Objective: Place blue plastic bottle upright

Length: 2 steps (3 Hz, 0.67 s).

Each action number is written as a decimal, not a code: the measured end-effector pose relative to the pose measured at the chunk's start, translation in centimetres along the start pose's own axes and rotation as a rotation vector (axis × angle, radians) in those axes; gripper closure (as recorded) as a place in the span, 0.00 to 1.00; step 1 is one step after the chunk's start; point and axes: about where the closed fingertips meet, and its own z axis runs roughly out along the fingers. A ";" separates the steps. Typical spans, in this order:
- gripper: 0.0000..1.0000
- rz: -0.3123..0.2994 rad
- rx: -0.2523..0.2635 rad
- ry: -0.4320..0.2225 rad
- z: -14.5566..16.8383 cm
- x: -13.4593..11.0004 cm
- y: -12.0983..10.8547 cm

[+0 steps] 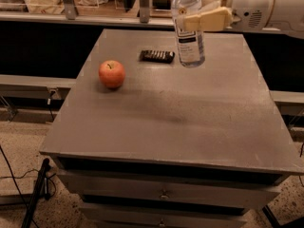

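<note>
A grey table (180, 122) with drawers fills most of the frame. The white robot arm (266, 6) reaches in from the upper right. The clear, bluish bottle (190, 44) hangs at upper centre over the far part of the table, close to upright with its top leaning slightly left. The gripper (192, 22) is clamped across it above the label. Whether its base touches the table cannot be told. An apple (112, 73) sits at left, well apart, and a dark flat bar (157, 56) lies just left of the bottle's base. The placing step looks under way. Next calls for squaring the bottle, lowering it flat, then releasing.
</note>
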 end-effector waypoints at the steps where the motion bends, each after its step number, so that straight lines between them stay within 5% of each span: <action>1: 1.00 0.000 0.000 0.000 0.0 0.0 0.0; 2: 1.00 0.002 0.012 -0.015 -0.2 1.3 0.2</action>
